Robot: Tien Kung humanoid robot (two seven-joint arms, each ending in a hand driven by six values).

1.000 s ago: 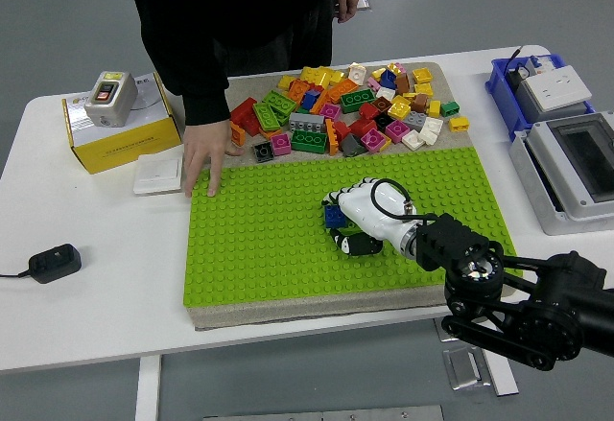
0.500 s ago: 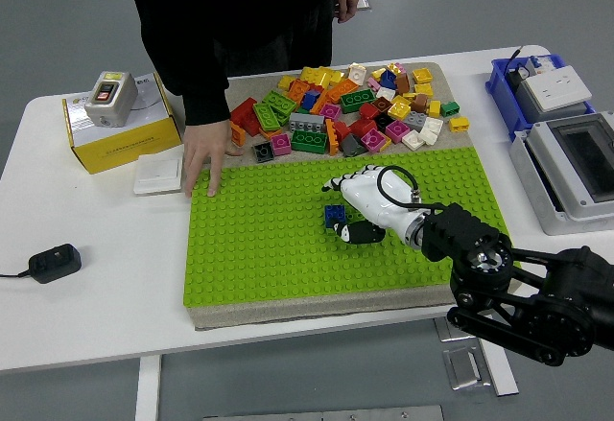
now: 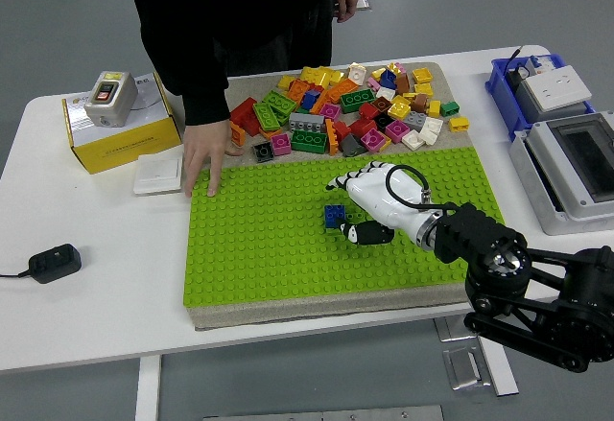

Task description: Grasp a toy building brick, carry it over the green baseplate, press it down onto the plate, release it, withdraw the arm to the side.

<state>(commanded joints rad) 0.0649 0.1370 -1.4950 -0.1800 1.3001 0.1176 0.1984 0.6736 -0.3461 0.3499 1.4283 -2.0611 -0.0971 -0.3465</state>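
A small blue brick (image 3: pixel 334 215) sits on the green baseplate (image 3: pixel 259 248), near its middle. My right hand (image 3: pixel 369 205), white with black fingertips, hovers just to the right of the brick, fingers spread and holding nothing. Its thumb (image 3: pixel 367 235) lies low on the plate, its tip at the brick's near right corner. The black right arm (image 3: pixel 537 292) comes in from the lower right. A pile of loose coloured bricks (image 3: pixel 350 109) lies beyond the plate's far edge. My left arm is out of view.
A person stands at the far side with one hand (image 3: pixel 203 157) flat on the plate's far left corner. A yellow box (image 3: pixel 120 128) with a grey switch, a white wall switch (image 3: pixel 156 174) and a black adapter (image 3: pixel 53 262) lie left. Grey and blue boxes (image 3: pixel 566 152) stand right.
My right hand has risen a little from the blue brick and moved slightly to the right, fingers as open as before. The brick stays on the plate. The person's hand has not moved.
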